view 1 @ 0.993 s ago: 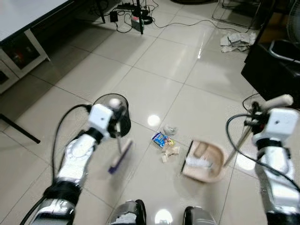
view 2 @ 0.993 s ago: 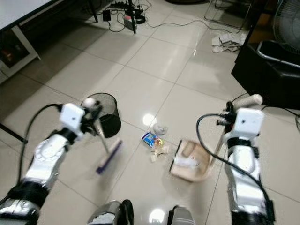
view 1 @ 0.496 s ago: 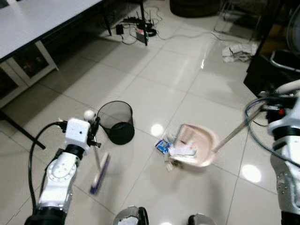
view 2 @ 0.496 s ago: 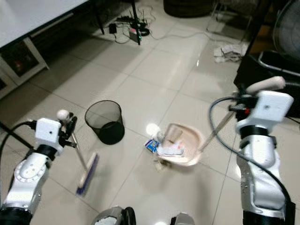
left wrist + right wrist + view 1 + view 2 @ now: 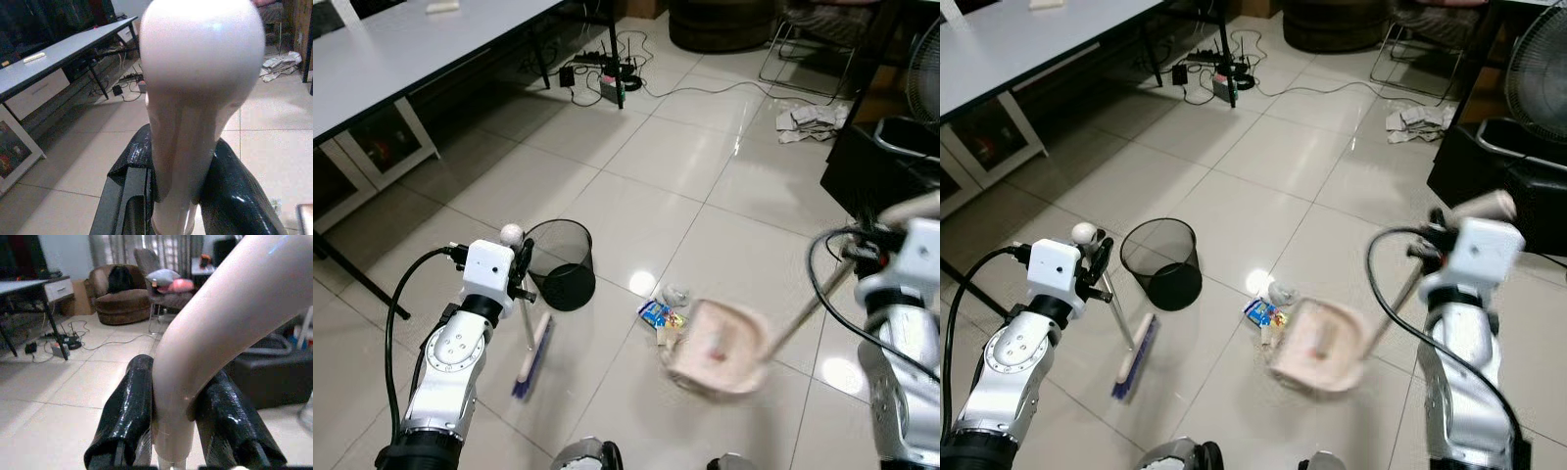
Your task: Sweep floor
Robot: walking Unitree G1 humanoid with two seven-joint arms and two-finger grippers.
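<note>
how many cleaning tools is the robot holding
2: a broom in the left pincer, head on the floor beside the wastebasket; a dustpan in the right pincer, by the litter.

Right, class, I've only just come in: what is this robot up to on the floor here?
It is sweeping up litter. The left tool is shut on the broom handle, with the broom head resting on the tiles beside a black wire bin. The right tool grips the dustpan handle, and the pink dustpan, blurred, sits next to a small pile of wrappers. Some litter is not yet collected.
</note>
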